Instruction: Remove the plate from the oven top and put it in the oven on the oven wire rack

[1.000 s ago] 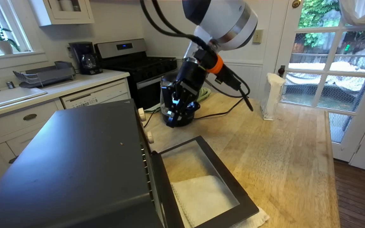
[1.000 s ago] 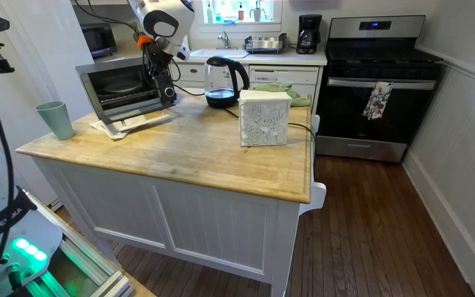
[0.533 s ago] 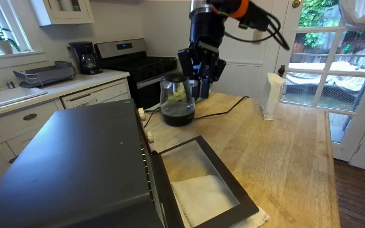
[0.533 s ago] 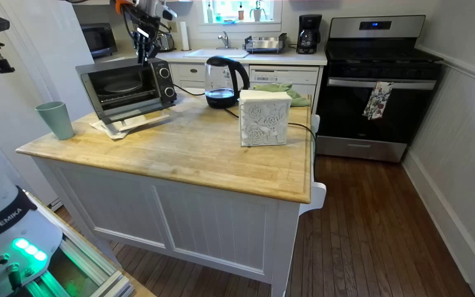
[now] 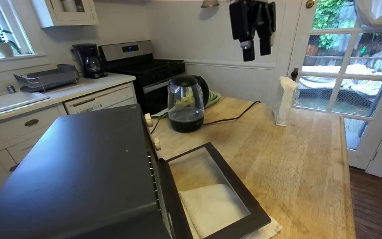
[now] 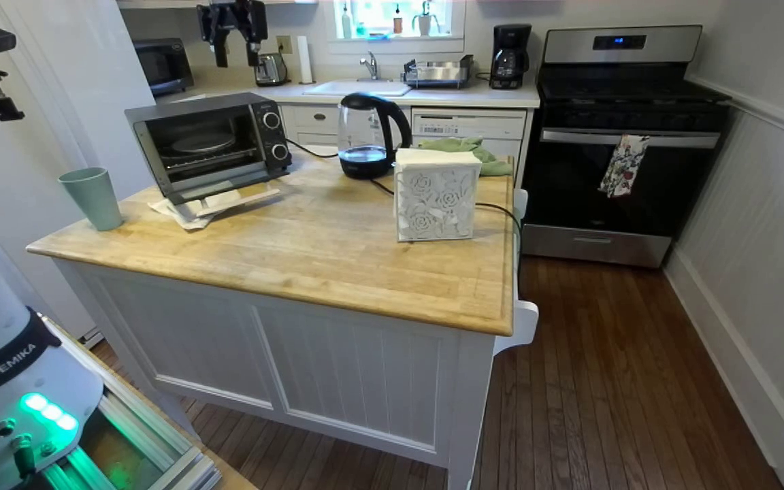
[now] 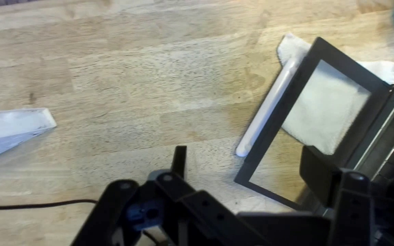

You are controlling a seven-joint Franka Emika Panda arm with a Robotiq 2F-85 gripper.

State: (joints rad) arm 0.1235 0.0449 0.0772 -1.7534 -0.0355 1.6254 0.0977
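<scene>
In an exterior view the claw (image 6: 237, 58), spread wide with nothing between, hangs at upper left; the plate (image 6: 203, 141), probably the dim round shape inside the oven (image 6: 271, 136), lies below and leftward, seemingly on the oven wire rack (image 6: 209, 158).

Oven (image 5: 91, 162) mouth open, lowered door (image 5: 233, 179) jutting, kettle (image 5: 186, 114) near

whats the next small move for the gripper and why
Probably lift the gripper a little farther from the toaster oven: its jaws stand open with nothing between them, and in an exterior view the round plate appears to lie inside on the wire rack, so the placing looks done.
</scene>
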